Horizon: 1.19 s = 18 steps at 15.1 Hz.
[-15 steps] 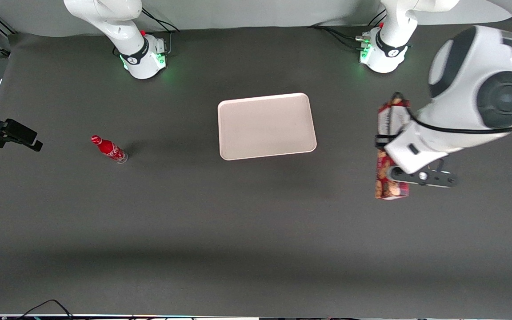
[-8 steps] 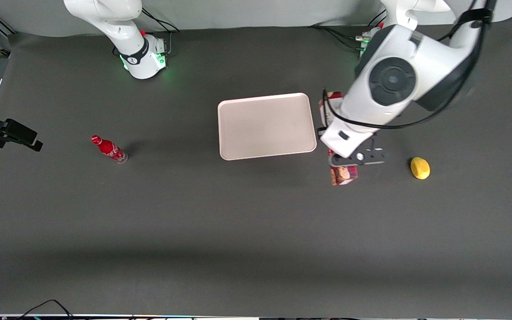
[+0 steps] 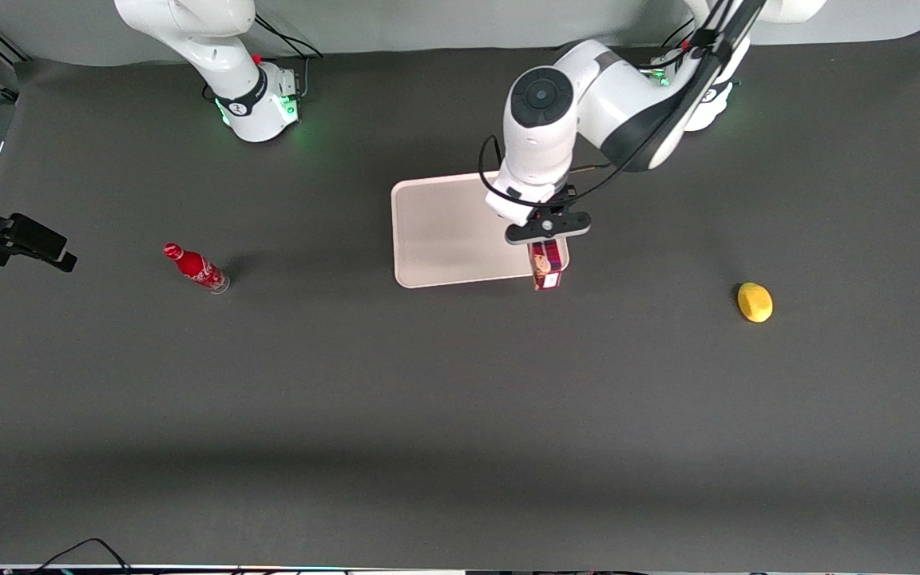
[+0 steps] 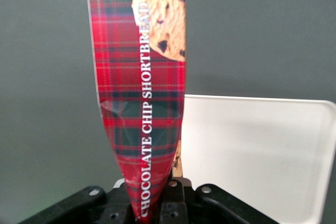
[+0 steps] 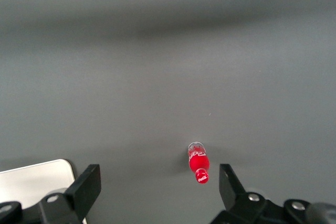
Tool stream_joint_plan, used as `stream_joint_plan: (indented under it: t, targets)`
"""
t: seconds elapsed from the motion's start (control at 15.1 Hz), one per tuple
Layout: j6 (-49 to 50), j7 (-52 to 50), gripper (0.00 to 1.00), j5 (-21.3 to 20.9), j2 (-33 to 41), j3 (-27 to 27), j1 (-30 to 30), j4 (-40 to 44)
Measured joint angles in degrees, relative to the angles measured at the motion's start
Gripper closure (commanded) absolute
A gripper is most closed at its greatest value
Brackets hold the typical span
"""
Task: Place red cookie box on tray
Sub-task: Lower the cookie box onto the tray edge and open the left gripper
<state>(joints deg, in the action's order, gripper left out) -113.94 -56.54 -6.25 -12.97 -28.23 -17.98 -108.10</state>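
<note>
Gripper [image 3: 546, 239] clamped on red cookie box [image 3: 547, 267], carried above the tray [image 3: 444, 231] at its edge toward the working arm. Nothing resting inside tray. Soda bottle [image 3: 196, 268] and lemon [image 3: 755, 303] on table, well apart from tray.

We record the tray [image 3: 444, 231] on the worktop [image 3: 460, 399] near its middle, closer to the edge where the arm bases stand. The gripper [image 3: 548, 239] hangs over the tray's edge on the working arm's side, clamped on the red cookie box [image 3: 547, 269], whose end juts past the tray's corner nearest the front camera. We note a soda bottle [image 3: 196, 268] well apart, toward the parked arm's end. A lemon [image 3: 755, 302] lies toward the working arm's end, slightly nearer the front camera than the tray.
</note>
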Motion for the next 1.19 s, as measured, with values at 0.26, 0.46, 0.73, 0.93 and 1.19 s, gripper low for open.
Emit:
stream_joint_plan:
  t: [0.26,0.46,0.73,0.93,1.19]
  targets:
    - [-11.4,-0.8,1.00,-3.5,0.1,-0.2,-1.1,-10.0]
    - [-20.1,-4.0,1.00,-4.2,0.1,-0.1,-1.2,-17.2]
    - [-22.1,-12.2,1.00,-7.2,0.0,-0.6,-2.5,-21.1]
    - [-23.0,-13.3,1.00,-8.2,-0.2,-0.9,-3.4,-22.8]
    - [-25.5,-13.4,1.00,-9.3,-2.8,-1.0,-3.6,-23.7]
